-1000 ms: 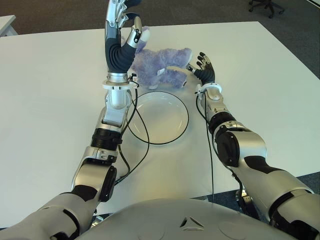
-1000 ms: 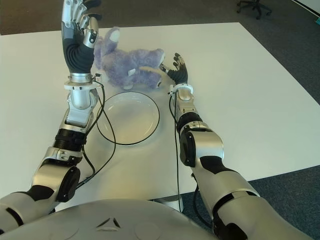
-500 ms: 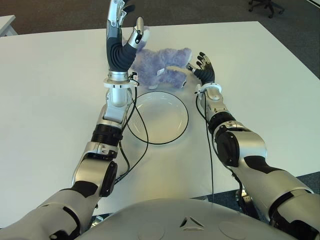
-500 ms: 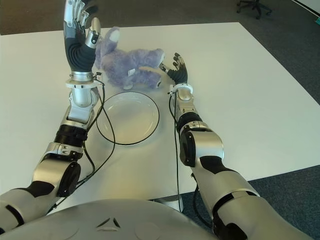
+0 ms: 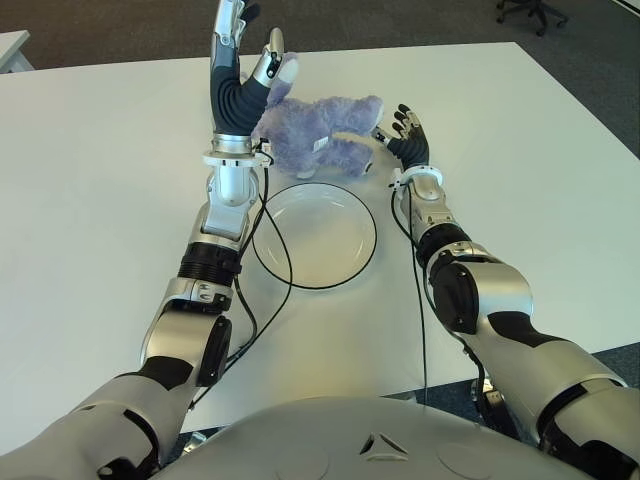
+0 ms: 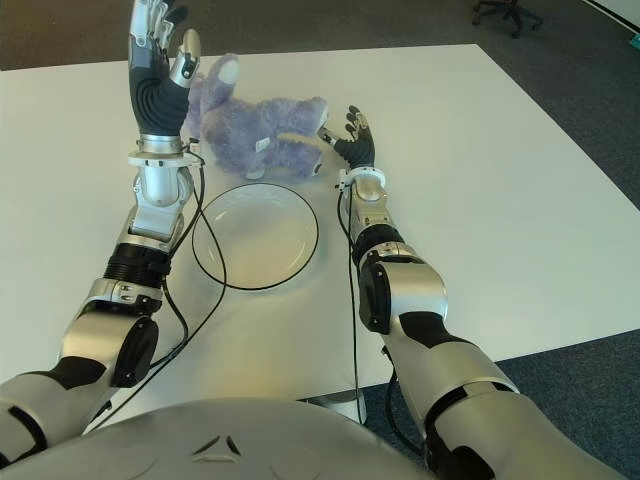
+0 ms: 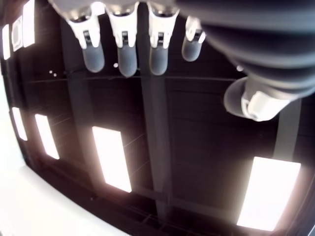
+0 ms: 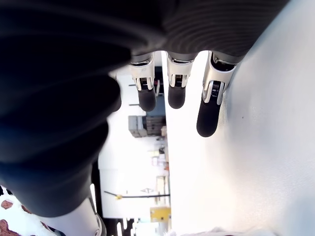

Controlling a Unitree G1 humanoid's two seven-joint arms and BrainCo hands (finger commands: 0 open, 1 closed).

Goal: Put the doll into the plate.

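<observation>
A purple plush doll [image 5: 318, 132] lies on its side on the white table [image 5: 110, 180], just beyond the plate [image 5: 318, 245], a white dish with a black rim that holds nothing. My left hand [image 5: 246, 42] is raised upright beside the doll's head, on its left, fingers spread and pointing up; its wrist view shows only ceiling past the fingers [image 7: 126, 60]. My right hand [image 5: 399, 128] is low by the doll's rear end, on its right, fingers [image 8: 176, 93] stretched out over the table and holding nothing.
Black cables [image 5: 283, 268] from my left arm trail over the plate's left rim. The table's far edge meets dark carpet, where an office chair [image 5: 531, 12] stands at the back right. Bare tabletop stretches on both sides.
My left hand has turned at the wrist and shifted slightly left beside the doll's head, fingers still spread. The doll, plate and right hand have stayed put.
</observation>
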